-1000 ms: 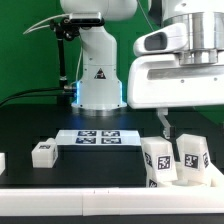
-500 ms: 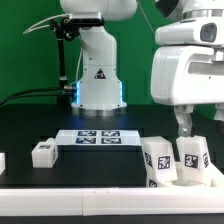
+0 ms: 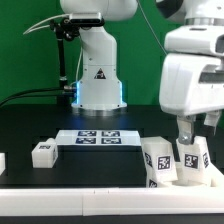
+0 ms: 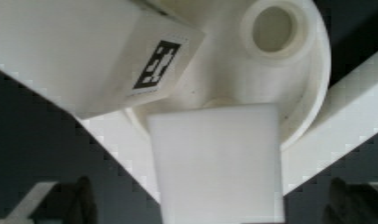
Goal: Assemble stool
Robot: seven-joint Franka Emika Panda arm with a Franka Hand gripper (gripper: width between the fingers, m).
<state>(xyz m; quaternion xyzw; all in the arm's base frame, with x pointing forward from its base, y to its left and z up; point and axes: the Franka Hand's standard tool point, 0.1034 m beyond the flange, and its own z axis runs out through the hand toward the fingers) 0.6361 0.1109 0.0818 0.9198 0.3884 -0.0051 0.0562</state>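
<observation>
The white stool seat [image 3: 178, 178] lies at the exterior view's lower right, with two tagged legs [image 3: 158, 160] standing up from it. My gripper [image 3: 186, 138] hangs just above the right one of these legs [image 3: 193, 155]. In the wrist view the round seat [image 4: 257, 70] shows a socket hole [image 4: 275, 28], one tagged leg [image 4: 147, 62] and a plain leg face [image 4: 212, 150] running between my dark fingers [image 4: 61, 200]. My gripper [image 4: 207, 205] is open, with its fingers apart from the leg on both sides. A third loose leg [image 3: 42, 153] lies at the exterior view's left.
The marker board [image 3: 97, 137] lies mid-table before the robot base [image 3: 98, 85]. A long white bar [image 3: 90, 200] edges the table front. A small white piece [image 3: 2, 161] shows at the left edge. The table is black.
My gripper has turned almost in place, just over the stool's right-hand leg. The stool and the loose leg have not moved.
</observation>
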